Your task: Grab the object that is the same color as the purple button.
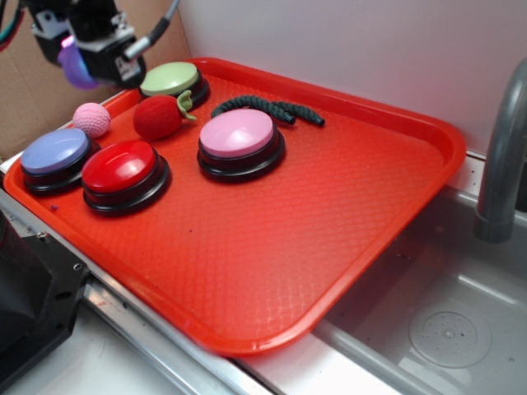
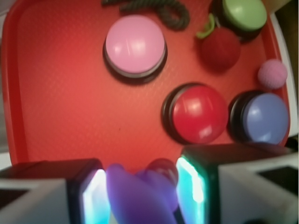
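Observation:
My gripper (image 1: 82, 62) is high above the tray's back left corner, shut on the small glossy purple object (image 1: 76, 67). In the wrist view the purple object (image 2: 140, 191) sits blurred between my two lit fingers (image 2: 96, 196), with its rounded knob toward the right finger. The purple button (image 1: 54, 153), a periwinkle dome on a black base, stands at the tray's left edge; it also shows in the wrist view (image 2: 266, 116) at the right.
On the red tray (image 1: 370, 206) stand a red button (image 1: 122, 169), a pink button (image 1: 239, 136) and a green button (image 1: 171, 80), with a pink knitted ball (image 1: 91, 119), a red strawberry toy (image 1: 159, 116) and a dark rope (image 1: 268, 107). A sink (image 1: 445, 329) and faucet (image 1: 502, 156) are on the right.

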Tool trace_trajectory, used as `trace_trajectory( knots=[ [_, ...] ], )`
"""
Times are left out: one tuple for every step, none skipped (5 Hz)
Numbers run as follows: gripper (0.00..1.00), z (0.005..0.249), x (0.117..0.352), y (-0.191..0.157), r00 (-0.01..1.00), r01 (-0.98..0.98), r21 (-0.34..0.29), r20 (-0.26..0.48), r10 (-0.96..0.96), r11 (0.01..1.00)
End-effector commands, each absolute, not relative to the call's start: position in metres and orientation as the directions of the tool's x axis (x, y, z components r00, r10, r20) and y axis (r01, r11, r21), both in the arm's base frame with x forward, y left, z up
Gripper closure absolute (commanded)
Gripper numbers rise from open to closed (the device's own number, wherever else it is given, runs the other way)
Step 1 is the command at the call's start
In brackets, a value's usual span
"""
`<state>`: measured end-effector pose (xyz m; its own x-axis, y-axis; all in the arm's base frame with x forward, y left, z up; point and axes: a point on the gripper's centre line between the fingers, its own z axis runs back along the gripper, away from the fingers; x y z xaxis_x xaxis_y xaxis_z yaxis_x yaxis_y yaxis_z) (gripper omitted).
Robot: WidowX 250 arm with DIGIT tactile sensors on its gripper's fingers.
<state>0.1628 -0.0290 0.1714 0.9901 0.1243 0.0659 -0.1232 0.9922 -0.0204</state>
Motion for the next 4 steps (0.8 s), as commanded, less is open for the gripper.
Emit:
trace_trajectory(
  knots=[
    [1.00,0.191,0.172,-0.028,0.987,-0.114,-0.024,0.108,0.116,0.993],
    [1.00,0.200,0.169,-0.027,0.985,-0.123,-0.033,0.120,0.126,0.992],
    [1.00,0.207,0.167,-0.022,0.982,-0.131,-0.047,0.130,0.136,0.990],
    [1.00,0.207,0.169,-0.015,0.981,-0.148,-0.048,0.123,0.153,0.988]
  ],
)
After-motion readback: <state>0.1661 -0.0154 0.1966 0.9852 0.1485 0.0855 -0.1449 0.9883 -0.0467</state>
